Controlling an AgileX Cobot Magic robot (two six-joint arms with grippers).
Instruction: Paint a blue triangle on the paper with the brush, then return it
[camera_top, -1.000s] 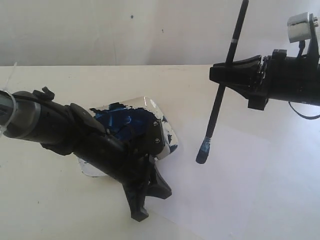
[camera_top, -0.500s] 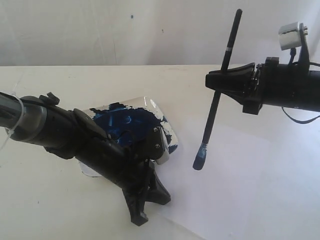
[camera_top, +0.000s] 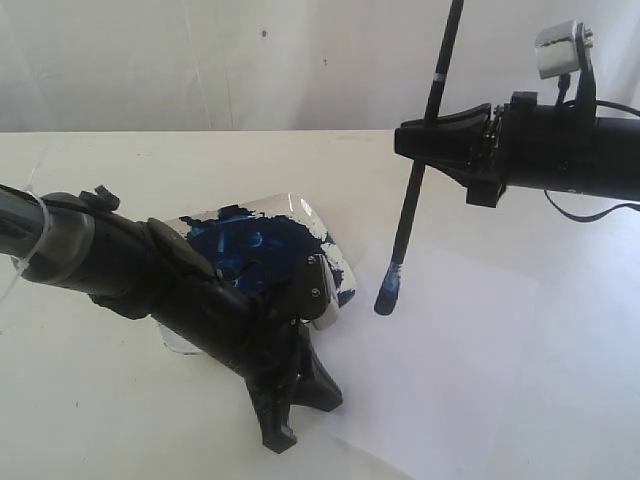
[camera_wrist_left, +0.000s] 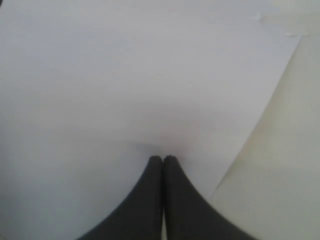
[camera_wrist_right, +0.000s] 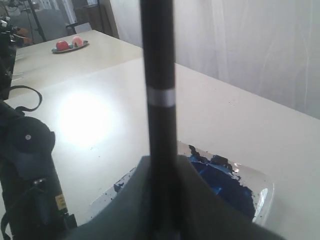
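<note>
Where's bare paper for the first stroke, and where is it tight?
Bare paper lies open right of the brush tip, below the right pincer. Crowded on the left: paint dish and the shut left pincer.

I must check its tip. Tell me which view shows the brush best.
The exterior view: the brush shows nearly whole, from the handle in the right gripper down to its blue-stained tip. The right wrist view shows only the banded handle; the tip is hidden. The left wrist view shows none of it.
</note>
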